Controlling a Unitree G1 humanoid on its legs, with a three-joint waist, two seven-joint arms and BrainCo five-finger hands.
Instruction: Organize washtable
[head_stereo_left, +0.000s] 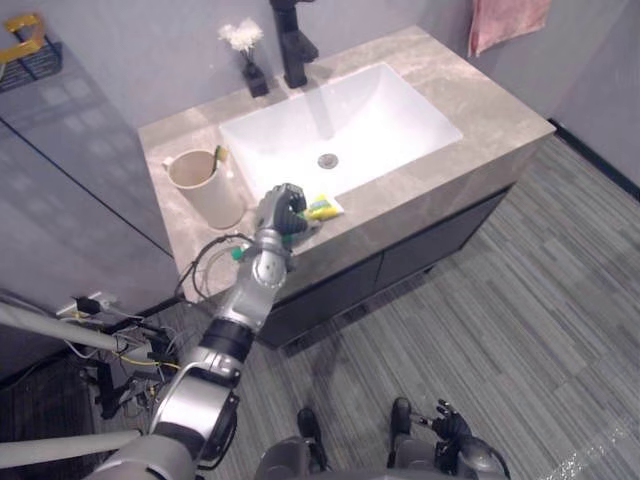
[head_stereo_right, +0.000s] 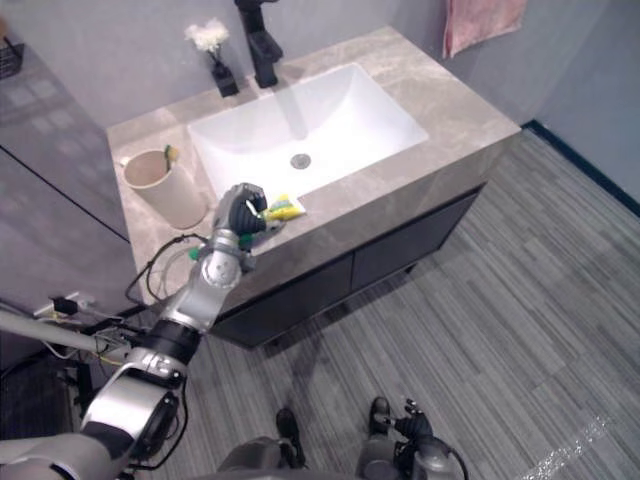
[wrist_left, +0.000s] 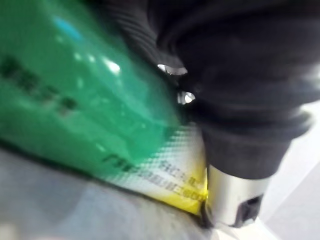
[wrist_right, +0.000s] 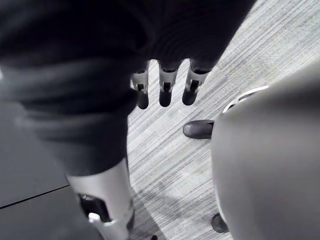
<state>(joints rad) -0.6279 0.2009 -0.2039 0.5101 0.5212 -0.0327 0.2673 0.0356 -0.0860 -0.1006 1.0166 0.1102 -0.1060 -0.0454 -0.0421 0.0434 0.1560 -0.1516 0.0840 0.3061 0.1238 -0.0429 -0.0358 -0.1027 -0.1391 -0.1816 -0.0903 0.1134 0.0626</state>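
A green and yellow toothpaste tube (head_stereo_left: 323, 209) lies at the front edge of the grey stone washtable (head_stereo_left: 470, 110), just before the white basin (head_stereo_left: 340, 130). My left hand (head_stereo_left: 283, 213) is on the tube with its fingers curled round it; the yellow end sticks out to the right. In the left wrist view the tube (wrist_left: 75, 100) lies close under the hand's dark cover (wrist_left: 240, 75). A beige cup (head_stereo_left: 205, 188) with a green toothbrush (head_stereo_left: 220, 155) stands left of the hand. My right hand (wrist_right: 165, 90) hangs low over the floor, fingers straight, holding nothing.
A black faucet (head_stereo_left: 295, 45) stands behind the basin, with a white flower in a small black vase (head_stereo_left: 247, 55) to its left. A pink towel (head_stereo_left: 505, 22) hangs on the wall at the right. Dark cabinet doors (head_stereo_left: 420, 250) sit below the counter.
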